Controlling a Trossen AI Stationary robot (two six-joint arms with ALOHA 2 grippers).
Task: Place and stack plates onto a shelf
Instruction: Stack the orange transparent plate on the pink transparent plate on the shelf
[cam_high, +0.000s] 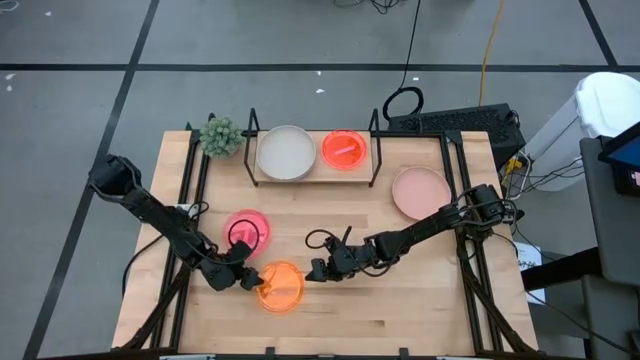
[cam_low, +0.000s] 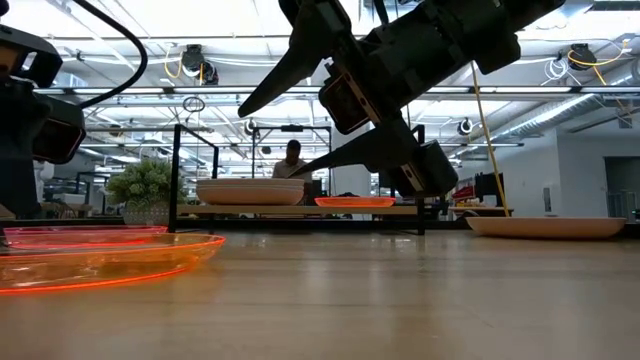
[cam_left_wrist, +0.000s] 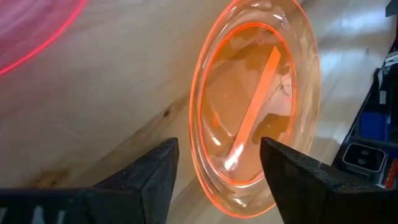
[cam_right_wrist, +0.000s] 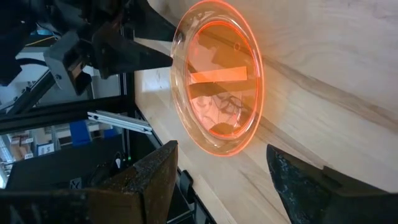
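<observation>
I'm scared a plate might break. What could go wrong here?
Both open hands, left and right, close on the orange plate from opposite sides; they might bump or push it away. It is thin and flat on the table, so fingers may slip off its rim.

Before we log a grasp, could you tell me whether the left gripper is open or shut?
Open: the left gripper has its two fingers apart on either side of the orange plate's near rim, not clamped on it.

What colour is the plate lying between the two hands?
Translucent neon orange plate; it shows best in the left wrist view.
</observation>
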